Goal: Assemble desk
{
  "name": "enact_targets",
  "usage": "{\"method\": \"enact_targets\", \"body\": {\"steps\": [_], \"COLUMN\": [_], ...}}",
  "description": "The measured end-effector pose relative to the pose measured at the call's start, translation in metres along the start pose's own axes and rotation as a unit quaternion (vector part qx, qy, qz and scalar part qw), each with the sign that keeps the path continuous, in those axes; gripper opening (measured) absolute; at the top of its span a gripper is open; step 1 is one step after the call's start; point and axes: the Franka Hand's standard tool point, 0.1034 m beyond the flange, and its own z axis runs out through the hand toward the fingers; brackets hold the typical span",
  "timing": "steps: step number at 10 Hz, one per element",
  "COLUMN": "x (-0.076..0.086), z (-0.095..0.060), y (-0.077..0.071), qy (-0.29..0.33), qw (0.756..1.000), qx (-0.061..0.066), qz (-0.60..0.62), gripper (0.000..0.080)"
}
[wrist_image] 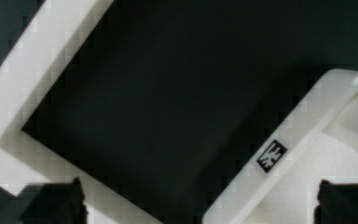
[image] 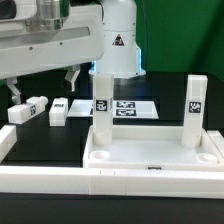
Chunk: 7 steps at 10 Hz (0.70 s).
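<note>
The desk's white tray-like tabletop point(image: 150, 152) lies at the front of the exterior view's right. Two white legs stand upright in its back corner sockets, one point(image: 103, 104) on the left and one point(image: 194, 108) on the right, each with a tag. Two more legs point(image: 30, 109) point(image: 59, 110) lie loose on the black table at the left. My gripper point(image: 43, 85) hangs open and empty in front of those loose legs. In the wrist view my gripper point(wrist_image: 197, 206) has dark fingertips point(wrist_image: 51, 206) wide apart, far above a tagged corner of the tabletop point(wrist_image: 327, 125).
The marker board point(image: 128, 106) lies flat behind the tabletop. White border rails run along the front point(image: 45, 181) and the left point(image: 5, 140) of the table, and one rail point(wrist_image: 34, 100) crosses the wrist view diagonally. The robot's base point(image: 120, 40) stands at the back.
</note>
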Motion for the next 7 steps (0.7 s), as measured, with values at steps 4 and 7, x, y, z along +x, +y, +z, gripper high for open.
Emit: {"method": "enact_targets", "body": {"steps": [4,7], "x": [-0.023,-0.042], "z": [0.006,0.017], "y": [0.002,-0.002], "qy": [-0.013,-0.026], "qw": [0.998,0.996], "qx": [0.009,0.018], "qz": [0.061,0.089], "gripper": [0.0649,0.0649]}}
